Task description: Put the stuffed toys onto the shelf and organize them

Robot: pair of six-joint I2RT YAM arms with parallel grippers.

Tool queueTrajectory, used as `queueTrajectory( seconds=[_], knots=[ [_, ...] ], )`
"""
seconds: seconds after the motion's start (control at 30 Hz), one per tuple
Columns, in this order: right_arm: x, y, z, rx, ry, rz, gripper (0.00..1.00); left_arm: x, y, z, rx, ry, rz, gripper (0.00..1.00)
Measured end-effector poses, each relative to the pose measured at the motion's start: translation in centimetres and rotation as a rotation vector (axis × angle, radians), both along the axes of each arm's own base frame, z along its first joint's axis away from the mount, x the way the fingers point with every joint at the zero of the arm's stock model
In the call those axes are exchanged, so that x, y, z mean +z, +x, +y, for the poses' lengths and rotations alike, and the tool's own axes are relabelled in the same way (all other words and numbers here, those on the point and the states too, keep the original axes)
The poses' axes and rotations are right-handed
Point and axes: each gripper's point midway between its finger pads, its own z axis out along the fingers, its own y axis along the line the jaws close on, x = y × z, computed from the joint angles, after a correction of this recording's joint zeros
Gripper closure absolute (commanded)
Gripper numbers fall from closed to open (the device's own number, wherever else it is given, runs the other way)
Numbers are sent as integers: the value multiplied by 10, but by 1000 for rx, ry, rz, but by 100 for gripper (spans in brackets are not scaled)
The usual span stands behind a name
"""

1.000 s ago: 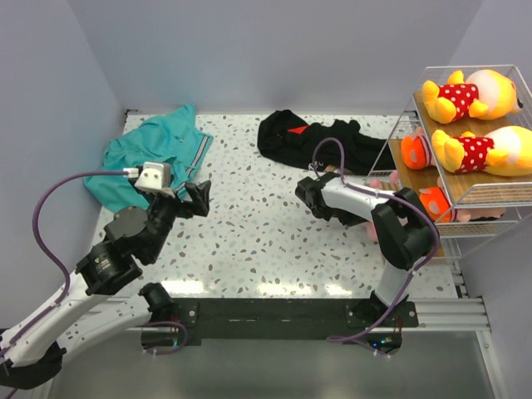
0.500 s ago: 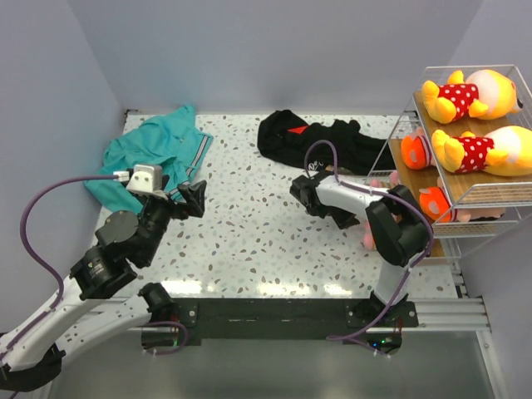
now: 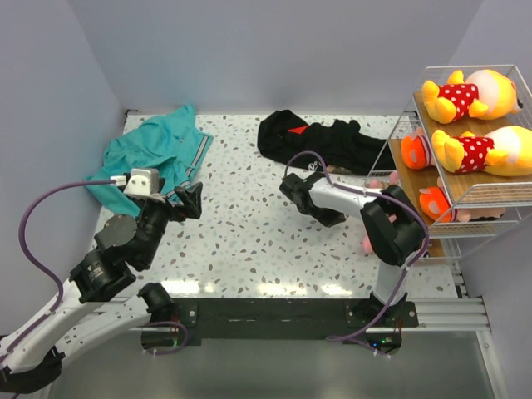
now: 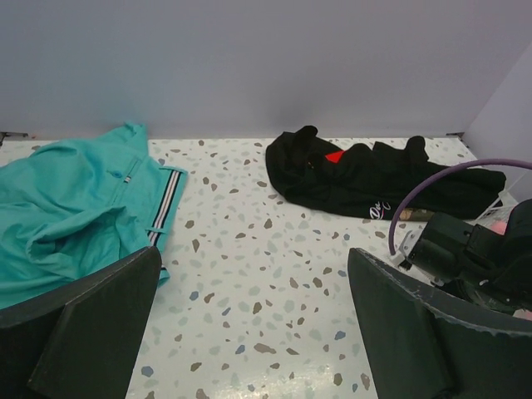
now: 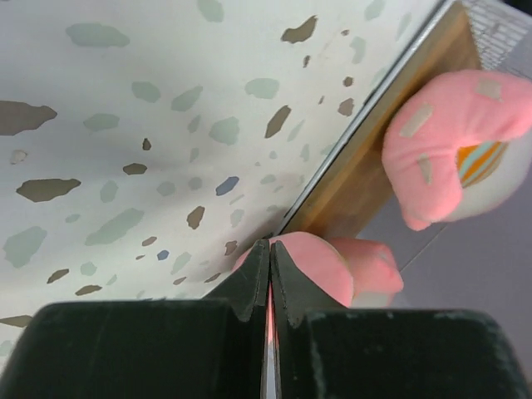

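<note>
Right pincer [image 5: 270, 246] has slid left, its wrist view alone showing it clenched; left pincer [image 4: 252, 258] released.

**Left pincer spread wide, right pincer pressed shut**

The black-and-white jointed left arm [image 3: 108, 266] rises from its base at the near left and leans forward and inward, its white-cased wrist camera on top. Its black left pincer [image 4: 253, 258] has its fingers [image 4: 91, 332] set far apart. The black jointed right arm [image 3: 391, 229] bends sharply at the elbow, with the forearm reaching low to the left. Its black right pincer [image 5: 269, 249] has both tips pressed flat together.
</note>
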Motion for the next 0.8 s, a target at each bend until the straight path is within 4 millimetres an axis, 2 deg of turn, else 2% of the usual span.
queueTrajectory(
  seconds=[0.23,0.4,0.67,0.8],
  knots=[
    [-24,-10,-22,11,-68,186,100,-1,1,0,6,5,3,0],
    [-25,-25,-40,15,-102,260,100,-3,2,-1,5,10,8,0],
    [-1,-46,-77,10,-61,237,100,-2,2,-1,6,9,6,0],
    [3,-55,-88,33,-66,248,100,-1,1,0,5,3,1,0]
  ],
)
